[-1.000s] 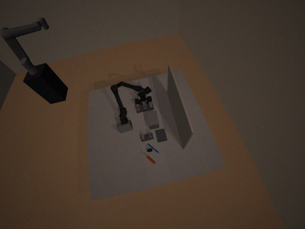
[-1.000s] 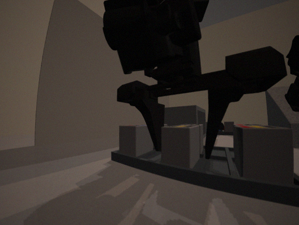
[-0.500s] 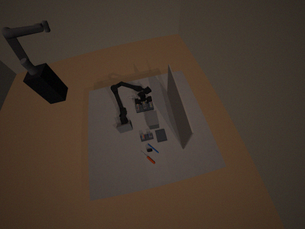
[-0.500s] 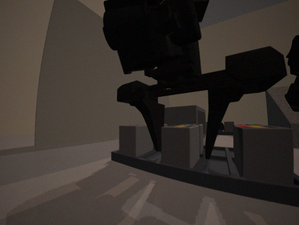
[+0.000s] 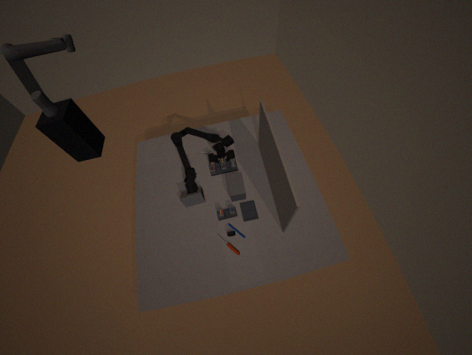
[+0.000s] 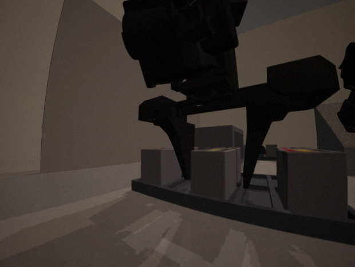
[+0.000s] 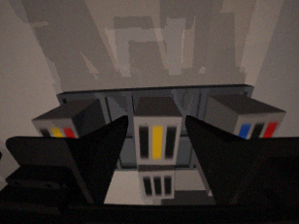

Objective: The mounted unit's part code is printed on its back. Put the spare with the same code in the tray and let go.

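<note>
Item: one pincer (image 5: pixel 222 157) (image 6: pixel 216 183) (image 7: pixel 156 119), fingers apart, low over a dark rack (image 5: pixel 228 171) (image 6: pixel 200 202) (image 7: pixel 155 88), one finger either side of the middle block (image 5: pixel 221 160) (image 6: pixel 208 175) (image 7: pixel 157 140), gripping nothing. Item: that block, upright, marked black, yellow, black; by its place between the fingers, presumably the chosen spare, though no mounted code is legible here to confirm the match. Item: neighbours, one block with black, yellow and red bars (image 5: pixel 212 166) (image 6: pixel 315 183) (image 7: pixel 57 126), another with blue, black and red (image 5: pixel 234 162) (image 6: pixel 150 166) (image 7: pixel 248 120), both outside the grasp. Item: one black-barred block (image 7: pixel 156 184), just beyond the middle one and easily caught with it. Item: a flat dark tray (image 5: pixel 249 210), apparently the destination, well apart, past a grey housing (image 5: pixel 235 185) (image 6: pixel 213 136). Handling notes: centre the fingers, close evenly on the sides, avoid dragging the rear block, lift straight up before travelling, and carry high enough to pass the housing; release only once the spare sits within the tray.
</note>
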`<state>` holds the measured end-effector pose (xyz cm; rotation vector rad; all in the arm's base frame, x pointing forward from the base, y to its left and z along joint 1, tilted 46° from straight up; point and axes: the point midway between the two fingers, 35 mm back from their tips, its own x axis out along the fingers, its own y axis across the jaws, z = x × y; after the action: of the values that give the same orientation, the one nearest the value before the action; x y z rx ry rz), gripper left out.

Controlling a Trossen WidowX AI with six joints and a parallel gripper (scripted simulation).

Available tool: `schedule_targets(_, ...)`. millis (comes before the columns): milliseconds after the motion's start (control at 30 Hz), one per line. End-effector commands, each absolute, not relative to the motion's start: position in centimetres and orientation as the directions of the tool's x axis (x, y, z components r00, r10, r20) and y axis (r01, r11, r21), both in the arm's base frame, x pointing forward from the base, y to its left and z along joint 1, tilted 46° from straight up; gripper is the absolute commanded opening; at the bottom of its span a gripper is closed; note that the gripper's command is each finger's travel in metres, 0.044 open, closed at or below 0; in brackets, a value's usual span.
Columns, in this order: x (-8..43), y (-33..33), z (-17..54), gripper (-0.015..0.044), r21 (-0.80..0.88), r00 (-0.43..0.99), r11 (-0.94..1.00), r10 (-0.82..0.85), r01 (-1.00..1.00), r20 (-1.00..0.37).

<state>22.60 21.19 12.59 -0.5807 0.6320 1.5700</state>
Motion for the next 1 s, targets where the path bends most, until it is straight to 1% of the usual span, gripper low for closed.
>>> schedule_targets(0, 22.59, 21.13, 12.43, 0.03, 0.064, -0.087, -0.059, 0.713, -0.996, -0.695)
schedule_targets(400, 22.59, 21.13, 12.43, 0.03, 0.064, -0.087, -0.059, 0.713, -0.996, -0.695)
schedule_targets(567, 22.59, 21.19, 12.58, 0.0169, 0.06, -0.089, -0.065, 0.717, -0.996, -0.691)
schedule_targets(833, 22.59, 21.19, 12.58, 0.0115, 0.06, -0.089, -0.065, 0.717, -0.996, -0.691)
schedule_targets(967, 22.59, 21.19, 12.58, 0.001, 0.06, -0.089, -0.065, 0.717, -0.996, -0.691)
